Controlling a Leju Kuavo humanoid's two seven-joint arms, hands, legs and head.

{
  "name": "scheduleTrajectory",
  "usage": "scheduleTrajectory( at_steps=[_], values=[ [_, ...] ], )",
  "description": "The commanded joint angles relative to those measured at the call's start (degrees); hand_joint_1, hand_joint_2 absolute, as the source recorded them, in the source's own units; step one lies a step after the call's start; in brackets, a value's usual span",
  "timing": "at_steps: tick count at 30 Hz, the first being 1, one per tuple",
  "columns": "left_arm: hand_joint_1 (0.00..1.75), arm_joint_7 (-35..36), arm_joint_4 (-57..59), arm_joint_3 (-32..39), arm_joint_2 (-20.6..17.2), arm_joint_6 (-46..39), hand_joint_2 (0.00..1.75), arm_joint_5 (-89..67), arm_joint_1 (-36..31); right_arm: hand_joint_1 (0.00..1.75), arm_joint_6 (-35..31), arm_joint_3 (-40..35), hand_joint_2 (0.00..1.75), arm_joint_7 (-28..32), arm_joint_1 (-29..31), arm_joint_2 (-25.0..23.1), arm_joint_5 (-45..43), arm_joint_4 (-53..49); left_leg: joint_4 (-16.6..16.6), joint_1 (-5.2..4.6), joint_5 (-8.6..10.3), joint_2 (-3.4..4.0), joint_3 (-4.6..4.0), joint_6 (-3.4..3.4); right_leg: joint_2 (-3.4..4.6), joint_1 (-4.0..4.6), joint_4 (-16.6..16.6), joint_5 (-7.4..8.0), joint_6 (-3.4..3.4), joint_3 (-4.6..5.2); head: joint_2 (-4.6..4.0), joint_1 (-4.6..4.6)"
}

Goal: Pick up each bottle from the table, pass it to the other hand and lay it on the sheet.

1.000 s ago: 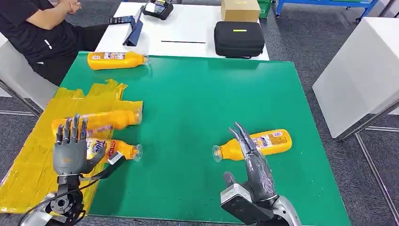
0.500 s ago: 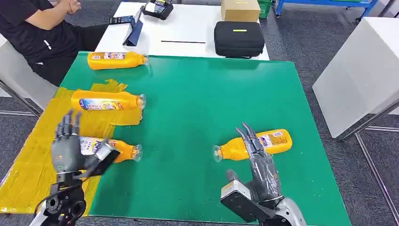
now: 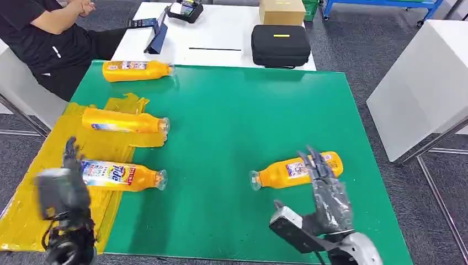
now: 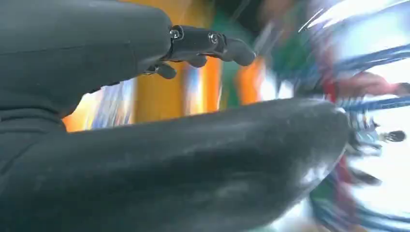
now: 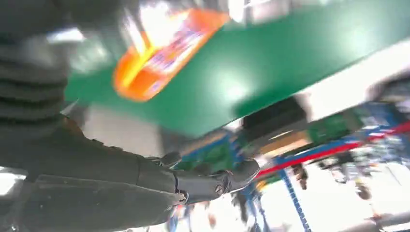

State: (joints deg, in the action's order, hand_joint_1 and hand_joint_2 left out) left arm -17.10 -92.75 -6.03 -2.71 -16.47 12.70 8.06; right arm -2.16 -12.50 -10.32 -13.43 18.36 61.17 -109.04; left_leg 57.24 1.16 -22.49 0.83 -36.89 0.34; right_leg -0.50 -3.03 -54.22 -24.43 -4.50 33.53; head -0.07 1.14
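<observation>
The left hand (image 3: 60, 187), fingers released and empty, has drawn back from the two orange plastic bottles (image 3: 124, 121) lying on the yellow crinkled sheet (image 3: 33, 204), while the right hand (image 3: 326, 190), fingers spread, now swings rightward by the near-right orange bottle (image 3: 287, 171) on the green table (image 3: 221, 138).

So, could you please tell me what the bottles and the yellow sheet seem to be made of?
Bottles: probably glossy orange plastic with printed labels and clear caps. Sheet: seemingly thin yellow plastic film, as it lies wrinkled and shiny.
</observation>
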Motion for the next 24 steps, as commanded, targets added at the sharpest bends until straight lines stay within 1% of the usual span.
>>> scheduleTrajectory(
  at_steps=[1, 2, 3, 4, 6, 8, 10, 11, 13, 14, 16, 17, 18, 19, 21, 22, 24],
  values=[
    [0.00, -3.1, -12.0, -11.9, -4.7, -0.7, 0.00, 14.8, 10.4, 0.00, 7.8, 17.1, 1.75, 0.8, -2.8, 4.4, 7.4, 4.6, 0.1, 0.03, -0.23, -0.16, 0.32, 0.06, -0.09, 0.07, 0.0, -0.23, 0.31, -0.39, 0.00, 0.00],
    [0.00, -3.6, -11.1, -12.3, -5.0, -0.6, 0.00, 15.5, 9.8, 0.00, 9.7, 18.0, 1.75, 0.3, -1.7, 5.0, 8.8, 6.8, 0.0, -0.04, -0.13, -0.12, 0.21, 0.05, -0.06, 0.04, 0.0, -0.21, 0.14, -0.28, 0.00, 0.00],
    [0.00, -3.7, -10.6, -12.3, -5.0, -0.3, 0.00, 16.1, 9.5, 0.00, 10.0, 18.5, 1.75, 0.4, -1.2, 5.3, 8.8, 8.5, 0.0, -0.02, -0.11, -0.12, 0.15, 0.06, -0.07, 0.06, 0.1, -0.16, 0.06, -0.25, 0.00, 0.00],
    [0.00, -3.8, -10.0, -12.3, -5.0, 0.0, 0.00, 16.2, 8.9, 0.00, 10.4, 19.0, 1.75, 0.6, -0.6, 6.1, 8.6, 10.6, 0.0, 0.01, -0.20, -0.12, 0.35, 0.06, -0.04, 0.09, 0.1, -0.24, 0.22, -0.43, 0.00, 0.00],
    [0.00, -3.8, -9.3, -12.2, -4.8, 0.5, 0.00, 16.2, 7.9, 0.00, 10.4, 19.1, 1.75, 0.1, -0.1, 8.1, 9.2, 13.4, 0.0, 0.01, -0.10, -0.09, 0.18, 0.05, -0.03, 0.09, 0.1, -0.12, 0.06, -0.27, 0.00, 0.02],
    [0.00, -3.8, -8.8, -12.2, -4.6, 0.3, 0.00, 15.8, 7.3, 0.00, 10.1, 19.2, 1.75, -0.1, -0.4, 8.5, 9.3, 14.3, -0.1, 0.02, -0.12, -0.15, 0.31, 0.08, -0.06, 0.11, 0.1, -0.14, 0.15, -0.41, 0.00, 0.02],
    [0.00, -3.6, -8.6, -12.2, -4.7, 0.3, 0.00, 15.6, 7.1, 0.00, 10.1, 18.7, 1.75, -0.1, -0.7, 8.7, 9.0, 13.9, 0.0, 0.02, -0.08, -0.12, 0.22, 0.06, -0.05, 0.09, 0.1, -0.12, 0.03, -0.33, 0.00, 0.02],
    [0.00, -5.7, -8.9, -11.7, -4.4, 1.6, 0.00, 15.8, 6.8, 0.00, 8.2, 17.8, 1.75, -0.6, -0.5, 9.3, 9.4, 13.2, 0.0, 0.02, -0.12, -0.13, 0.34, 0.08, -0.04, 0.10, 0.1, -0.15, 0.12, -0.46, 0.00, 0.02],
    [0.00, -4.8, -9.3, -10.8, -3.6, 2.0, 0.00, 15.5, 6.1, 0.00, 8.9, 15.1, 1.75, -2.5, 1.8, 12.1, 10.7, 12.7, 0.0, 0.01, -0.07, -0.06, 0.20, 0.06, 0.00, 0.08, 0.1, -0.10, 0.02, -0.31, 0.00, 0.00],
    [0.00, -4.6, -9.4, -10.7, -3.5, 2.0, 0.00, 15.4, 6.0, 0.00, 9.1, 14.9, 1.75, -2.7, 2.5, 12.2, 10.7, 13.0, 0.0, 0.00, -0.14, -0.03, 0.34, 0.07, 0.07, 0.08, 0.1, -0.16, 0.15, -0.41, 0.00, 0.02],
    [0.00, -4.4, -9.4, -10.6, -3.4, 2.0, 0.00, 15.3, 6.0, 0.00, 9.2, 14.6, 1.75, -2.7, 2.7, 12.5, 10.7, 13.2, 0.0, 0.00, -0.06, -0.02, 0.17, 0.06, 0.05, 0.08, 0.1, -0.08, 0.02, -0.29, 0.00, 0.02],
    [0.00, -4.4, -9.3, -10.5, -3.3, 2.4, 0.00, 15.4, 6.1, 0.00, 9.6, 12.8, 1.75, -2.7, 3.4, 14.5, 9.3, 15.0, 0.0, 0.00, -0.12, -0.03, 0.35, 0.07, 0.07, 0.08, 0.1, -0.13, 0.13, -0.46, 0.00, 0.02],
    [0.00, -4.4, -9.2, -10.5, -3.3, 2.6, 0.00, 15.4, 6.0, 0.00, 9.4, 12.0, 1.75, -2.6, 4.3, 15.1, 8.4, 16.4, 0.0, 0.02, -0.10, -0.02, 0.30, 0.06, 0.06, 0.10, 0.1, -0.10, 0.07, -0.42, 0.00, 0.00],
    [0.00, -4.5, -8.8, -10.4, -3.2, 2.7, 0.00, 15.4, 5.8, 0.00, 9.2, 11.0, 1.75, -2.1, 5.6, 15.3, 7.4, 18.2, 0.0, 0.03, -0.17, 0.01, 0.47, 0.07, 0.12, 0.12, 0.1, -0.14, 0.20, -0.56, 0.00, 0.02],
    [0.00, -4.6, -8.0, -10.1, -3.1, 3.3, 0.00, 16.0, 5.3, 0.00, 7.9, 7.9, 1.75, -1.6, 8.5, 15.4, 6.5, 22.3, -0.1, 0.03, -0.09, 0.04, 0.34, 0.06, 0.12, 0.11, 0.1, -0.07, 0.08, -0.43, 0.00, 0.02],
    [0.00, -4.7, -7.8, -10.0, -3.1, 3.4, 0.00, 16.1, 5.3, 0.00, 7.2, 6.4, 1.75, -1.6, 9.5, 15.4, 6.0, 23.6, -0.1, 0.05, -0.15, 0.07, 0.53, 0.07, 0.18, 0.15, 0.2, -0.10, 0.22, -0.62, 0.00, 0.02],
    [0.00, -4.8, -7.9, -9.9, -3.2, 3.5, 0.00, 16.3, 5.8, 0.00, 6.4, 4.2, 1.75, -1.4, 10.6, 15.7, 5.1, 25.0, -0.1, 0.05, -0.09, 0.09, 0.39, 0.06, 0.17, 0.13, 0.2, -0.04, 0.08, -0.48, 0.00, 0.02]
  ],
)
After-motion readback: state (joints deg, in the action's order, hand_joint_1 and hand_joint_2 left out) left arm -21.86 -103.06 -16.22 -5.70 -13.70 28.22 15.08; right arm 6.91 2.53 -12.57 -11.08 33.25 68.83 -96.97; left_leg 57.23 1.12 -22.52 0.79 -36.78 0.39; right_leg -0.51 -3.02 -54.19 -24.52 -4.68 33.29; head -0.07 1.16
